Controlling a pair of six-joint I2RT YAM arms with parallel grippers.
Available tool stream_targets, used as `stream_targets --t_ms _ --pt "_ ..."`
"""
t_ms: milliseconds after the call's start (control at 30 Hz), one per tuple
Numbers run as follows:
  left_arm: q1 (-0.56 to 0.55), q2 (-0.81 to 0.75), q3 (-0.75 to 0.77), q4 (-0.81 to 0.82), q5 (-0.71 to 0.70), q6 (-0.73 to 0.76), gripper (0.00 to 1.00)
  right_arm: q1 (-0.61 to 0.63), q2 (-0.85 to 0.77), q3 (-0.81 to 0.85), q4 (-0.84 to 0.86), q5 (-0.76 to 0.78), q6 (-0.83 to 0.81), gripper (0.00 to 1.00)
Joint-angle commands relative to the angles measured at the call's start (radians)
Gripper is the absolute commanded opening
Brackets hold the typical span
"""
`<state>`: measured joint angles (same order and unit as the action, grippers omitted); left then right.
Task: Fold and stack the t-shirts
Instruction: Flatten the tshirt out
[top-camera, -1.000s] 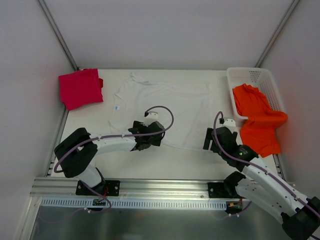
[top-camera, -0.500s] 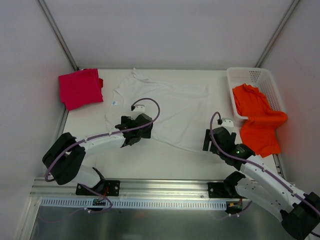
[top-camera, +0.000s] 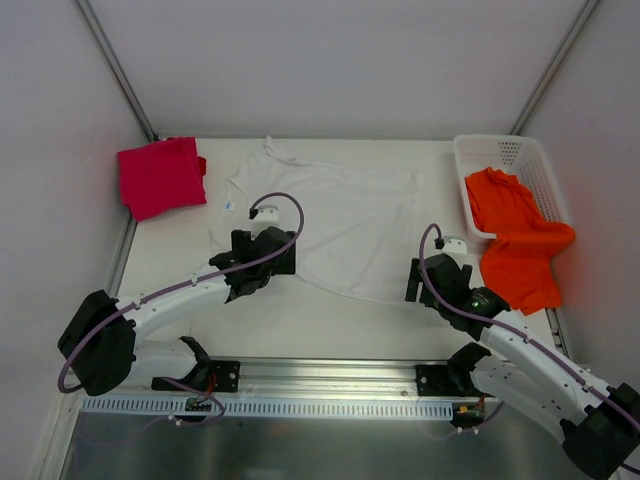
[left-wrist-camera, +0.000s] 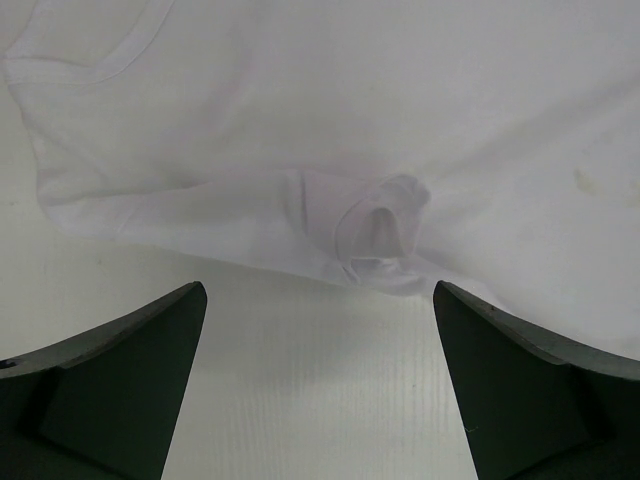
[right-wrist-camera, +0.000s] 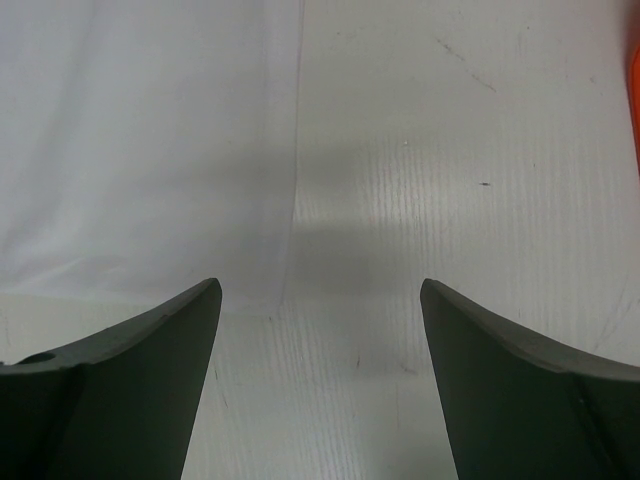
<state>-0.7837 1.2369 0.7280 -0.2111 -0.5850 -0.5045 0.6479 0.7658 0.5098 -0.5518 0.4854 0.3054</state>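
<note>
Broadly, the table (top-camera: 330, 320) shows bare surface along its near edge and in a strip between the white t-shirt (top-camera: 350, 220) and the basket (top-camera: 530, 150). The white t-shirt lies spread flat mid-table, neck toward the left, its small blue label (top-camera: 231, 206) showing. The orange t-shirt (top-camera: 515, 240) drapes over the basket's near rim at the right edge, half in, half hanging onto the table. The magenta-red t-shirt (top-camera: 160, 177) sits folded in the far-left corner, apart from the white one.

The left gripper (left-wrist-camera: 318, 290) hovers at the white shirt's near-left edge, fingers wide apart and holding nothing. Just ahead of it is 1 bunched fold (left-wrist-camera: 385, 225) of cloth. The right gripper (right-wrist-camera: 318, 285) is also spread and empty. It sits over bare table, with the white shirt's straight right edge just ahead between its fingers.
</note>
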Motion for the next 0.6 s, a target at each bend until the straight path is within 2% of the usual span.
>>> stream_targets --t_ms 0,300,567 --pt "0.009 0.007 -0.021 -0.03 -0.03 0.0 0.99 0.006 -0.01 -0.002 0.016 0.019 0.006 0.85" --pt "0.034 0.013 -0.081 -0.033 -0.038 -0.025 0.99 0.007 -0.002 -0.004 0.02 0.021 0.006 0.85" --pt "0.044 0.09 -0.038 -0.031 -0.032 -0.029 0.99 0.007 -0.011 -0.008 0.021 0.021 0.008 0.85"
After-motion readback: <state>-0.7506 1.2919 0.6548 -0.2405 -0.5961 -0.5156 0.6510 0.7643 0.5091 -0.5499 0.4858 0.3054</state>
